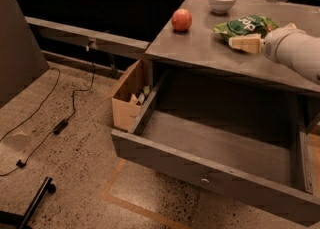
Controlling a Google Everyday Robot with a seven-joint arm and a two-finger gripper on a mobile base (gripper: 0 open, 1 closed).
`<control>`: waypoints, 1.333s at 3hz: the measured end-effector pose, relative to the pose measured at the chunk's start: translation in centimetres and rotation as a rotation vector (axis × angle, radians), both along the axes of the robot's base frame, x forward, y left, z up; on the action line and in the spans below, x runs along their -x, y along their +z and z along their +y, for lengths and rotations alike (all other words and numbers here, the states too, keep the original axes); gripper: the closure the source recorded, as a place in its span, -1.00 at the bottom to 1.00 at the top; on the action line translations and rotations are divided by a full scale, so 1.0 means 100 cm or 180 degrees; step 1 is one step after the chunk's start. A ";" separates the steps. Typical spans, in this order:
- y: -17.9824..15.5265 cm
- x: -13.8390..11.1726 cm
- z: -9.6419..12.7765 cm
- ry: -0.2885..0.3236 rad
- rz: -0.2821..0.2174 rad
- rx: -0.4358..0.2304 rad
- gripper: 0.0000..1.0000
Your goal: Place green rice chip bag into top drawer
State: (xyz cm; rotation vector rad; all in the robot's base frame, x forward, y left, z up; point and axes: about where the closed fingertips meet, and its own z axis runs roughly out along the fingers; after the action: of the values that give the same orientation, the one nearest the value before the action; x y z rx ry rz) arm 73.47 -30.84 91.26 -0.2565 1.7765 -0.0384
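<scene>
The green rice chip bag lies on the grey counter top, toward its back right. My gripper comes in from the right at counter height. It is open, with one cream finger lying along the bag's near edge and the other showing just past the bag's right end. The bag rests on the counter and is not lifted. The top drawer is pulled wide open below the counter. Its inside is bare and its small round knob is on the front panel.
A red apple and a white bowl sit on the counter left of and behind the bag. A brown cardboard box stands on the floor against the drawer's left side. Cables and a black leg lie on the floor at left.
</scene>
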 end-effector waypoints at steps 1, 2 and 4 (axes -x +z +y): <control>-0.005 -0.019 0.012 0.0043 -0.0055 -0.0097 -1.00; -0.022 -0.041 0.023 0.0172 -0.0043 -0.0154 -1.00; -0.049 -0.080 0.036 0.0318 0.0014 -0.0313 -0.19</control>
State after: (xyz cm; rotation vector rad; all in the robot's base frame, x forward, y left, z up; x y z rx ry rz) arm 81.52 -27.22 86.39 -0.2740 1.7621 0.1207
